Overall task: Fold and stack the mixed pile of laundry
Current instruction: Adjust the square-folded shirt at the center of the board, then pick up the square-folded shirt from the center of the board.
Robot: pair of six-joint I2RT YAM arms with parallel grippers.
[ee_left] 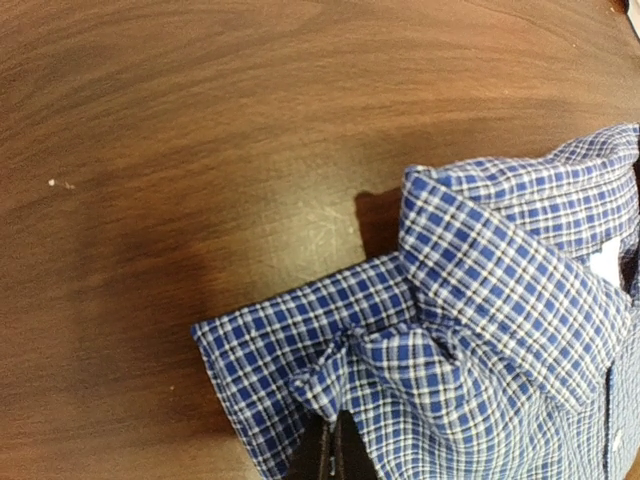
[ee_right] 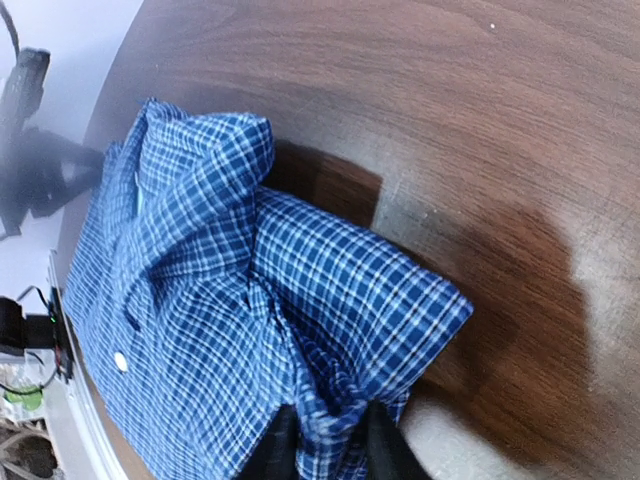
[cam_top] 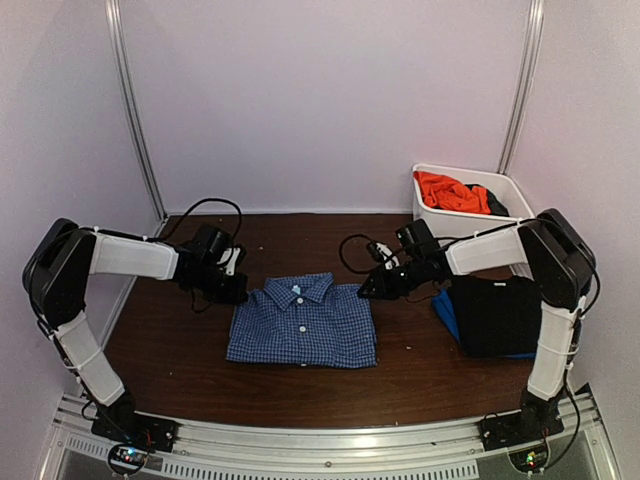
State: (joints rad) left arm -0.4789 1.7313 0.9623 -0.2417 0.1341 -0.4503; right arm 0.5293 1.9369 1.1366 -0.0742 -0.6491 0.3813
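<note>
The blue-and-white checked shirt (cam_top: 303, 322) lies folded into a rectangle at the table's middle, collar to the back. My left gripper (cam_top: 238, 291) is shut on the shirt's back left shoulder corner; in the left wrist view (ee_left: 335, 440) a pinch of cloth bunches between the fingers. My right gripper (cam_top: 366, 291) is closing on the back right shoulder corner, the cloth puckered between its fingers in the right wrist view (ee_right: 330, 440). The checked shirt fills part of both wrist views (ee_left: 480, 330) (ee_right: 230, 300). A folded black garment (cam_top: 494, 313) lies on a blue piece (cam_top: 447, 313) at the right. An orange T-shirt (cam_top: 452, 192) sits in the tub.
A white plastic tub (cam_top: 430, 215) stands at the back right, holding the orange piece and dark cloth. Black cables loop over the brown table (cam_top: 170, 350) behind both grippers. White walls close in the back and sides.
</note>
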